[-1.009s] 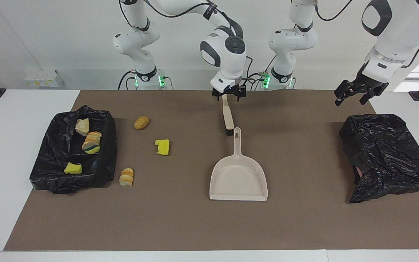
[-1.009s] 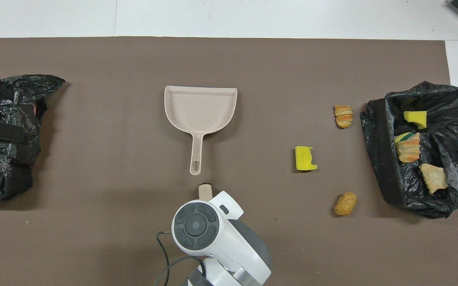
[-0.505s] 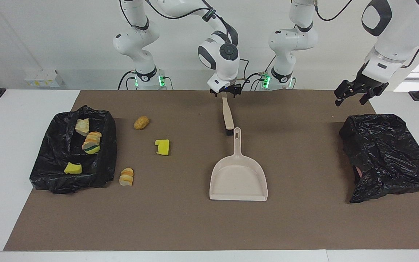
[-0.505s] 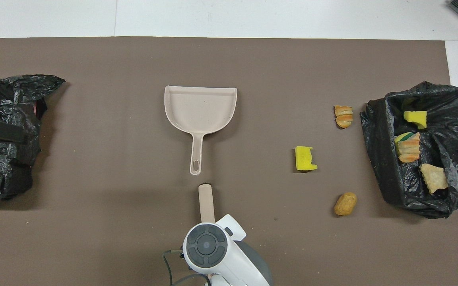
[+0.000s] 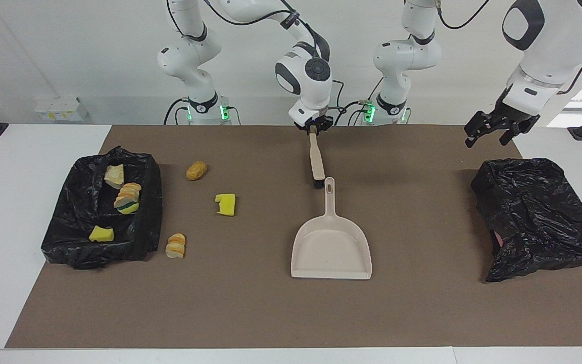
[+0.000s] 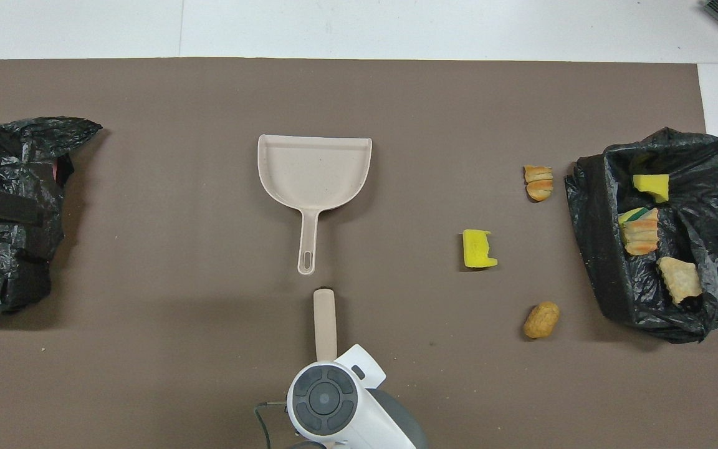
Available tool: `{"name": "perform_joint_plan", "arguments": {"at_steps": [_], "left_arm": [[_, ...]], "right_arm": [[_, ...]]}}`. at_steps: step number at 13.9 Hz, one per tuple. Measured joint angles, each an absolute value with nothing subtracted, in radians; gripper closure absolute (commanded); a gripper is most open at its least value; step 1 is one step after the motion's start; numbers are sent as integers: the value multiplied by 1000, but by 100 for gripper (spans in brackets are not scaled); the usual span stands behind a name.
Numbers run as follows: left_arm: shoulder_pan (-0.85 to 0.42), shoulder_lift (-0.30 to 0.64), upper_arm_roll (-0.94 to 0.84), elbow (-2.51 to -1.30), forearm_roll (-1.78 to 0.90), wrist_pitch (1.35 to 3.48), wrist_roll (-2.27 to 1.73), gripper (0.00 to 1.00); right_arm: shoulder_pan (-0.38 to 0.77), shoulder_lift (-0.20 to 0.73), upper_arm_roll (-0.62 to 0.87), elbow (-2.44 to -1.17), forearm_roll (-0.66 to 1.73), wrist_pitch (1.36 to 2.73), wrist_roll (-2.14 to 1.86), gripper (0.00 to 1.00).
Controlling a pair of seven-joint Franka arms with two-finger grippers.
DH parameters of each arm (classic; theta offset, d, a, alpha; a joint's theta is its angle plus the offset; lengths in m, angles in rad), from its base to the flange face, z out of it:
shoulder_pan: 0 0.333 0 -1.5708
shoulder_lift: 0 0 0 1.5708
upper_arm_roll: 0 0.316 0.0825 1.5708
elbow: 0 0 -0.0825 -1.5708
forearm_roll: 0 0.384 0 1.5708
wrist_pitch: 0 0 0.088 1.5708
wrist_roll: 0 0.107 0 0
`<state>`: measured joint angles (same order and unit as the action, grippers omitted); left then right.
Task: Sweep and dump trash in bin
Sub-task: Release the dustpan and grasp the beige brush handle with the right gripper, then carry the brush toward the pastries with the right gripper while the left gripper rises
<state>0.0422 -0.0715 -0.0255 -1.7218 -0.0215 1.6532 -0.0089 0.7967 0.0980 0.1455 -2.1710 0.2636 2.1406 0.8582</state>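
Closing the right hand on the brush handle; left hand waiting wide

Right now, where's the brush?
The brush lies mid-table, nearer to the robots than the dustpan, in line with its handle. The right claw is closing on the brush's handle end.

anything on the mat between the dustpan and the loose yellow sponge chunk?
Nothing: in the overhead view, the brown mat lies bare between the beige plastic dustpan and the loose bright yellow sponge chunk; the facing view agrees.
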Motion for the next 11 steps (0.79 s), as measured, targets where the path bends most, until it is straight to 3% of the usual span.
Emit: {"name": "perform_joint_plan", "arguments": {"at_steps": [4,11], "left_arm": [[42,-71,-26,-1722,-21,1653,-9,0],[42,-71,-25,-1722,-21,1653,-9,0]], "right_arm": [[754,24,135,-2171,264,2071,859,100],[508,-112,125,-2233,170,1839,859,100]]}}
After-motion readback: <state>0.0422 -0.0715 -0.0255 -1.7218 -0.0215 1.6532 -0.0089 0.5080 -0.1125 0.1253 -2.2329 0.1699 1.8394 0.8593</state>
